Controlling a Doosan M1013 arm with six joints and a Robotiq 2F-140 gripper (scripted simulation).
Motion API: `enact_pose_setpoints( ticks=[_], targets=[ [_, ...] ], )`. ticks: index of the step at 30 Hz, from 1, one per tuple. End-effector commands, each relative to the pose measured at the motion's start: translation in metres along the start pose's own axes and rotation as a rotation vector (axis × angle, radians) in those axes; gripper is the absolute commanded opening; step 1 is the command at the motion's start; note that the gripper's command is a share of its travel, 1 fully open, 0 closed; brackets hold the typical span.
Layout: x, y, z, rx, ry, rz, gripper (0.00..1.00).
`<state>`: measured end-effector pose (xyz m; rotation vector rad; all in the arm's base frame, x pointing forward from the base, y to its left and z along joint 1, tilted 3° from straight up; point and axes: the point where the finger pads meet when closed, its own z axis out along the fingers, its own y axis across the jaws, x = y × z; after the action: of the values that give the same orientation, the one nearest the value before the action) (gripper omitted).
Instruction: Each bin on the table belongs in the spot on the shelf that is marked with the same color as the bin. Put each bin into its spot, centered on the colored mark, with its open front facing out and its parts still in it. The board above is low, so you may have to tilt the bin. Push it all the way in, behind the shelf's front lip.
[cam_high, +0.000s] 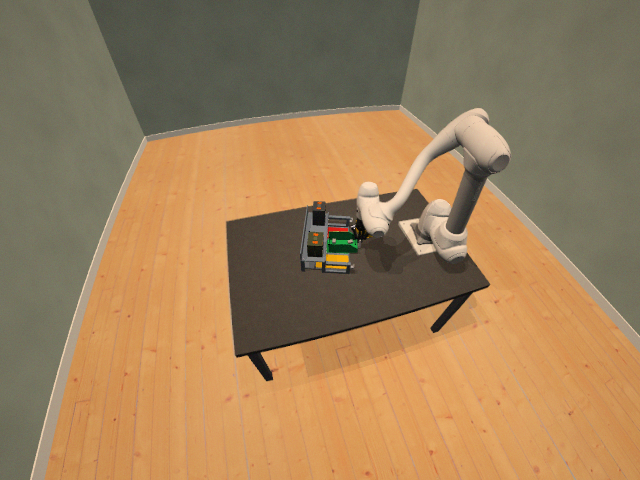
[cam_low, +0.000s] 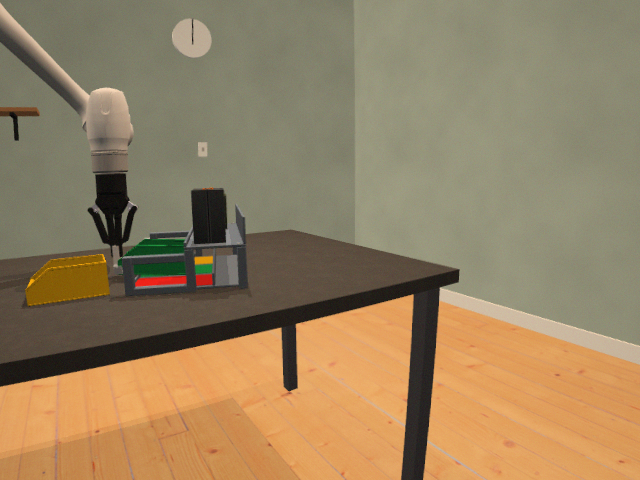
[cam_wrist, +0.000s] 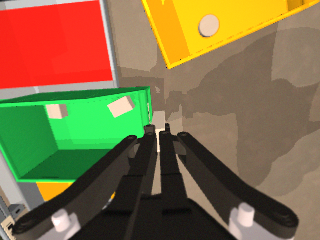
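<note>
Seemingly tucked partway into the shelf (cam_low: 241, 222), the green bin (cam_wrist: 75, 135) fills the left of the wrist view, open side up toward the camera, with two pale block-shaped parts (cam_wrist: 120, 106) lying on its floor; its left end is cut off by the frame edge. Above it lies the red mark (cam_wrist: 55, 45) of the shelf's floor, and below it a sliver of orange mark (cam_wrist: 52, 190), mostly covered by the gripper's linkage. Just right of the green bin's corner hangs the gripper (cam_wrist: 157, 131), fingers slightly apart with nothing between them, tips low over the tabletop (cam_wrist: 260, 115) and close beside the bin wall; whether they touch it cannot be told. Farther right, at the top, the yellow bin (cam_wrist: 220, 30) sits tilted in the frame, its upper part cropped, one round pale part (cam_wrist: 208, 25) visible inside.

From the exterior view the yellow bin (cam_low: 67, 279) stands on the tabletop (cam_low: 310, 279) left of the shelf, apart from it, while the gripper (cam_low: 112, 242) points straight down between them. A black box (cam_low: 208, 215) stands on the shelf's top board.
</note>
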<state>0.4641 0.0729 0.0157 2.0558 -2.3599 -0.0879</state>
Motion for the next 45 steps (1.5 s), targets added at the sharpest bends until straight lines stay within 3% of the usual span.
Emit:
enact_pose_setpoints(
  ticks=[1,45],
  targets=[
    [0.000,0.000,0.000,0.000,0.000,0.000,0.10],
    [0.000,-0.015,0.000,0.000,0.000,0.000,0.10]
  ],
)
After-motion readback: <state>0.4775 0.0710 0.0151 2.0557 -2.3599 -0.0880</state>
